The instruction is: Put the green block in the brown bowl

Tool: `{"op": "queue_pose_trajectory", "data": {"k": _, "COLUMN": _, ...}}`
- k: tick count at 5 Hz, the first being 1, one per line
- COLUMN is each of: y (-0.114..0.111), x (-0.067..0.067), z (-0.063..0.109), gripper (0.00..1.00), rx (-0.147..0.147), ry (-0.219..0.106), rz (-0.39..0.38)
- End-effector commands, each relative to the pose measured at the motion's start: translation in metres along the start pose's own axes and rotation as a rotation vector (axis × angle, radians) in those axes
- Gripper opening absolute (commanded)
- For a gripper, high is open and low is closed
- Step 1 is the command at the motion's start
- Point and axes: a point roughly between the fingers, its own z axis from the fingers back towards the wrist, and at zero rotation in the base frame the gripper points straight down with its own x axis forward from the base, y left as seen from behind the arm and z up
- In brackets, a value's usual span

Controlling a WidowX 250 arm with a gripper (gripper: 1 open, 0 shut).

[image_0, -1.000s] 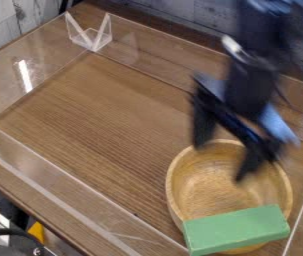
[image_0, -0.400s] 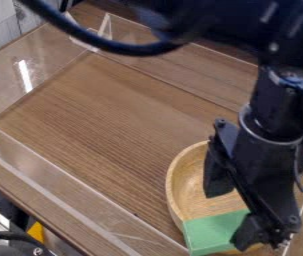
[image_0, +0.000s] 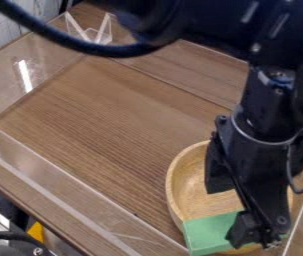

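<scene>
The round tan bowl (image_0: 190, 184) sits on the brown table (image_0: 100, 125), with the green block (image_0: 214, 232) at its near side, lying over the rim. The block is flat and plain green, partly hidden. The black gripper (image_0: 245, 215) is wide open above them; I can't tell if it touches the block.

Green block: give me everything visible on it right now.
The green block is a plain mid-green slab, matte and foam-like, with straight edges and no markings visible. It sits at the near end of the brown bowl, its lower left corner reaching the rim. The dark gripper hangs over its right part and hides that end; whether it touches the block can't be told. Its underside contact with the bowl is also out of sight.
</scene>
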Motion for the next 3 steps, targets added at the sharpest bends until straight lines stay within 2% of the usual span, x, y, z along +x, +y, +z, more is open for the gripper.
{"op": "queue_pose_trajectory", "data": {"k": 1, "y": 0.0046, "x": 0.0043, "z": 0.0088, "gripper": 1.0, "rx": 0.017, "ry": -0.055, "rz": -0.016}}
{"op": "queue_pose_trajectory", "data": {"k": 3, "y": -0.0017, "x": 0.0066, "z": 0.0053, "gripper": 1.0, "rx": 0.039, "ry": -0.083, "rz": 0.015}}
